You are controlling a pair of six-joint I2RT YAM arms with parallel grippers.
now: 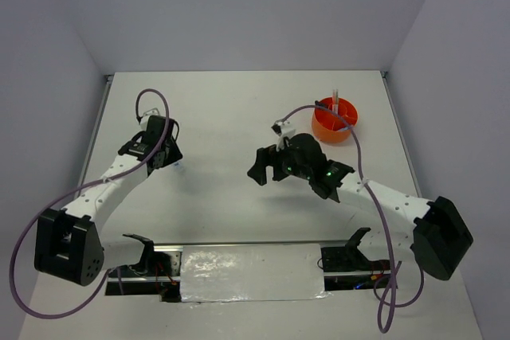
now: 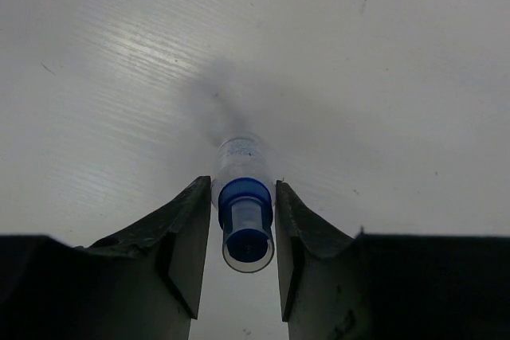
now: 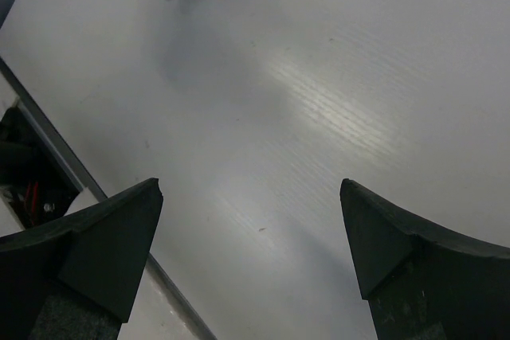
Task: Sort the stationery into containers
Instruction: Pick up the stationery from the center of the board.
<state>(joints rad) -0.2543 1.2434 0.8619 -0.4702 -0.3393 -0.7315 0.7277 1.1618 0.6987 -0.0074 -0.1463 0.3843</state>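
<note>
Left claw (image 2: 243, 187) is pinching the tiny blue-capped bottle (image 2: 238, 157) by its cap, low over the worktop (image 1: 223, 109); right claw (image 3: 251, 189) is hanging spread, empty. Judged best: lifting level, gripping firmly, heading for the right claw, well apart.

— Where is the tiny clear plastic bottle with the blue cap (image 2: 243, 203)?
— It is held above the white desk (image 2: 374, 77), left of centre, cap pointing back at the left hand (image 2: 244, 187), whose fingers are pressing both its sides.
— And the round, low orange plastic tub (image 1: 328, 131)?
— It is standing at the far right, with thin pale pens (image 1: 336, 103) poking up from it.
</note>
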